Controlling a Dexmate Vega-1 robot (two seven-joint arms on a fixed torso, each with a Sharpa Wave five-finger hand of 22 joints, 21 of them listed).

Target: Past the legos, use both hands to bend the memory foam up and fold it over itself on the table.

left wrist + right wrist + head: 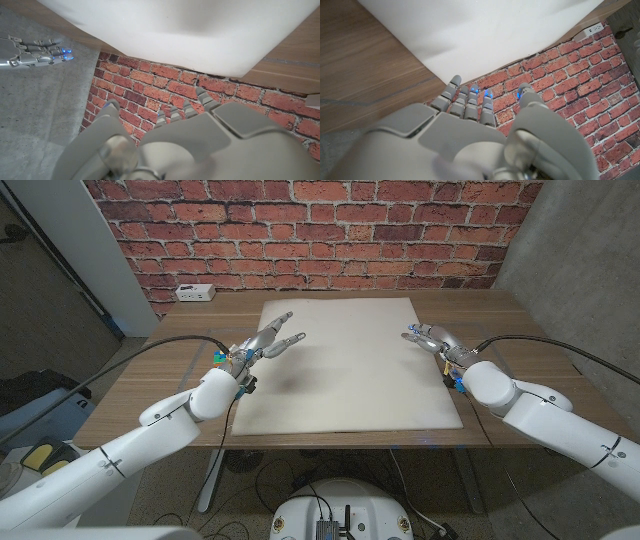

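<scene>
Looking down from the head view, we saw the foam (345,365) lying flat and unfolded across the middle of the table (170,365), so none of the bending or folding had been done. Our left hand (268,340) hovered over the foam's left edge with fingers apart and holding nothing, while our right hand (432,340) sat at the right edge, fingers loosely extended and also empty; neither touched the sheet. A white outlet box (194,292) lay at the table's far left corner, and we could pick out no legos. From the left wrist view, we saw our left hand's fingers (172,114) spread and empty, the foam (200,30) beyond them, and the right hand (35,50) across the sheet. From the right wrist view, the right hand's fingers (470,102) were close together but gripped nothing, near the foam's (495,35) edge. We judged everything remained: grasping both sides, lifting, and folding over.
</scene>
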